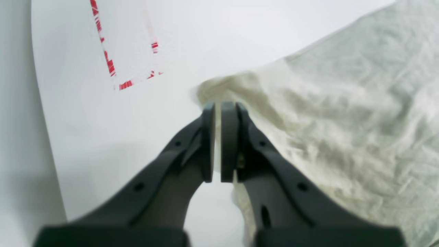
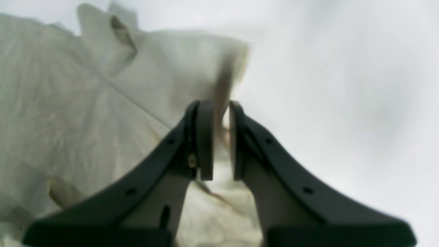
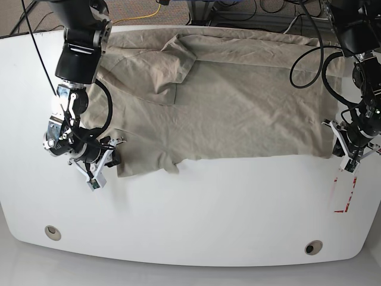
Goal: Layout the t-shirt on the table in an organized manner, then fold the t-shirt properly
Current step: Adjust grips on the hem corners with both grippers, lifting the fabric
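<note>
The beige t-shirt lies spread and wrinkled over the far half of the white table, with one sleeve folded onto the body at the upper left. On the base view's left, my right gripper sits at the shirt's near left flap. In the right wrist view my right gripper is shut on a raised, blurred edge of the t-shirt. At the shirt's near right corner my left gripper stands low. Its fingers are nearly closed, with the corner of the t-shirt at their tips.
A red tape rectangle marks the table just in front of my left gripper, and shows as red tape in the left wrist view. Two round grommet holes sit near the front edge. Cables run behind the table.
</note>
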`<state>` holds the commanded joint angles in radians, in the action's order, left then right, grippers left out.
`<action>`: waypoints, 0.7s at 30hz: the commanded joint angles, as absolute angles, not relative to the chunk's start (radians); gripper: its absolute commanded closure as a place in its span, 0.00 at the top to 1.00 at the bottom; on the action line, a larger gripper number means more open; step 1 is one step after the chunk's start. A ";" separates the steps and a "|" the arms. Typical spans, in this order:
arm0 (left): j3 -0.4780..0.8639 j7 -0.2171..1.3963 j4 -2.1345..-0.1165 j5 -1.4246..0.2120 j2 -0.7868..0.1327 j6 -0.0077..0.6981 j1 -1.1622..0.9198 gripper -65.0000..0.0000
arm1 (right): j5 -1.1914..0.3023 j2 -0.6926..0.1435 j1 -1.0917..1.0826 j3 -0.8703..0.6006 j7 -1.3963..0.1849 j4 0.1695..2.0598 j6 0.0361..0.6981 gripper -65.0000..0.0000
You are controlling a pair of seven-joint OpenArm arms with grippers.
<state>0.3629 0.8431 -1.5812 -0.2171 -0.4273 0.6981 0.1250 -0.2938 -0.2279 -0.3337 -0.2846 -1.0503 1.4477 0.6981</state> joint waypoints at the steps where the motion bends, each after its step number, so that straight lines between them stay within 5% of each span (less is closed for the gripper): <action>1: 0.363 0.843 -1.581 -0.217 -0.427 0.698 0.124 0.02 | -0.294 -0.228 -0.329 -0.286 -1.064 1.472 0.698 0.11; 9: 0.363 0.842 -1.572 -0.216 -0.447 0.698 0.110 0.04 | -0.291 -0.226 -0.274 -0.285 -1.106 1.564 0.698 0.12; 13: 0.363 0.842 -1.534 -0.216 -0.449 0.698 0.113 0.17 | -0.288 -0.226 -0.274 -0.282 -1.093 1.560 0.698 0.14; 17: 0.363 0.839 -1.428 -0.216 -0.449 0.698 0.165 0.38 | -0.288 -0.225 -0.275 -0.280 -1.058 1.518 0.698 0.41; 21: 0.361 0.816 -1.294 -0.216 -0.450 0.698 0.228 0.46 | -0.288 -0.225 -0.275 -0.280 -1.052 1.495 0.698 0.60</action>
